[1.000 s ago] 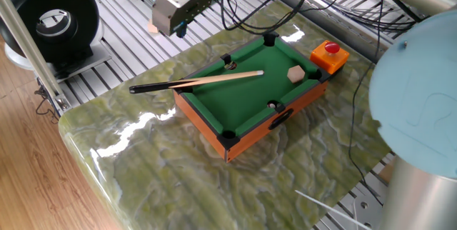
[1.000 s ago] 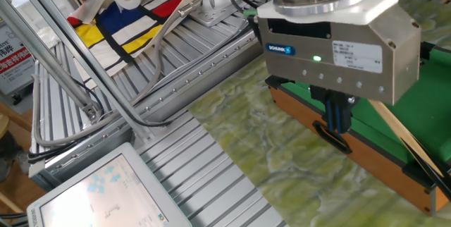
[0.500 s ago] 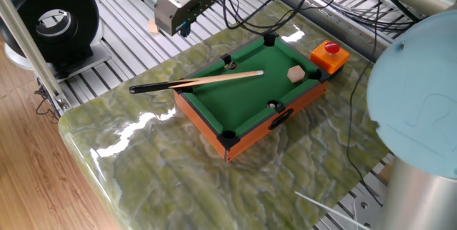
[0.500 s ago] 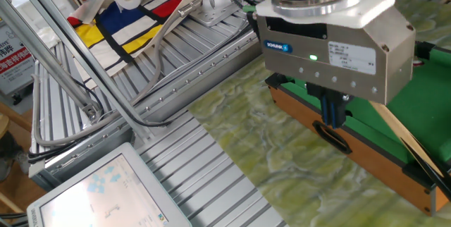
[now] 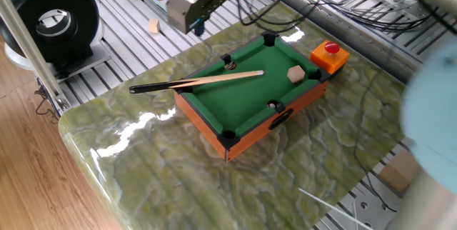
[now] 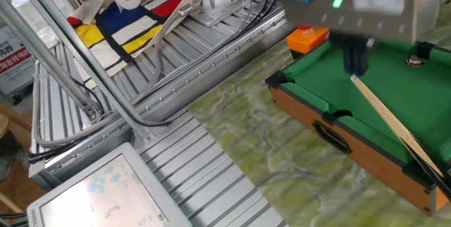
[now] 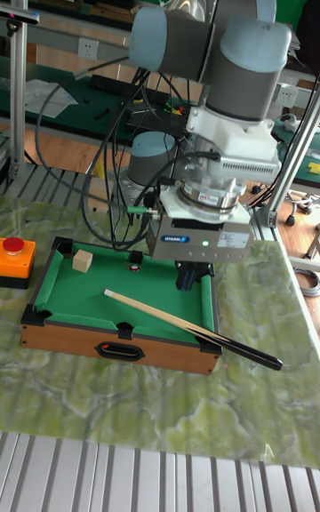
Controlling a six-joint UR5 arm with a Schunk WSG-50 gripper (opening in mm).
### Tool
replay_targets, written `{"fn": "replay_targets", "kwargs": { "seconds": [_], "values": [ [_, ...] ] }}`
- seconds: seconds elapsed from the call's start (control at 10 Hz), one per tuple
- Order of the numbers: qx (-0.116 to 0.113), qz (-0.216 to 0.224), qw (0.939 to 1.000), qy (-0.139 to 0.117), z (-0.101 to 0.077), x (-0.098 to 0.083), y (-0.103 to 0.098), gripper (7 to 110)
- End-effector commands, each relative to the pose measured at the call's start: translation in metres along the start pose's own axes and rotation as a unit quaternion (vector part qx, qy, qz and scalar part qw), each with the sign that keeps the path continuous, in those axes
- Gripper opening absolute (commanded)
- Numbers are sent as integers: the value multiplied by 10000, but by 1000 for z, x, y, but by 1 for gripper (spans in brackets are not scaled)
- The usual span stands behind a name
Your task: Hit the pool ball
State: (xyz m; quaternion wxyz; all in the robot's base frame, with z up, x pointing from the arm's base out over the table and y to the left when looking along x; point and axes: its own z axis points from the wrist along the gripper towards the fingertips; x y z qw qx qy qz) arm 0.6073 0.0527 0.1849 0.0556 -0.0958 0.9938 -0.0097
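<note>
Gripper (image 7: 191,278) fingers hang close together with nothing between them. We place them above the right end of the pool table (image 7: 160,350), clear of its felt. The other fixed view shows them only as a blur.

Nearest us in the tall view, the cue's (image 7: 178,323) dark butt sticks out past the table's near right corner, over the worktop (image 7: 133,423). The shaft rests on that corner's rail. We think a pinch at that overhanging end could make the stick pivot on the rail and slip, or drop off the table.

Farther in, the pale tip lies on the felt toward the left half, and it is not aimed at the target. The tan cube (image 7: 82,260) sits near the far left corner. A wide swing of the stick could knock the cube and never reach the ball.

Farthest back, the pool ball (image 7: 135,267) sits at the far rail, right by the middle pocket. It is tiny and tucked against the cushion, so we expect little room for error. A descent with the fingers alone might hit the rail first. A glancing touch could pass over it, or squeeze it against the cushion without striking it cleanly.

Beyond the left end stands the red button (image 7: 15,259), well away from any sensible path.
</note>
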Motion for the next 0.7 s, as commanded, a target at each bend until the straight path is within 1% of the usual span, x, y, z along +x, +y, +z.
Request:
{"fn": "replay_targets", "kwargs": {
  "seconds": [0.0,0.1,0.3,0.6],
  "values": [
    [-187,60,9998,-85,-9,9,9,7],
    [-216,88,9996,-137,-9,7,12,7],
    [-188,80,9996,-202,-12,8,10,7],
    [-168,38,9997,-183,-12,9,8,7]
  ]
}}
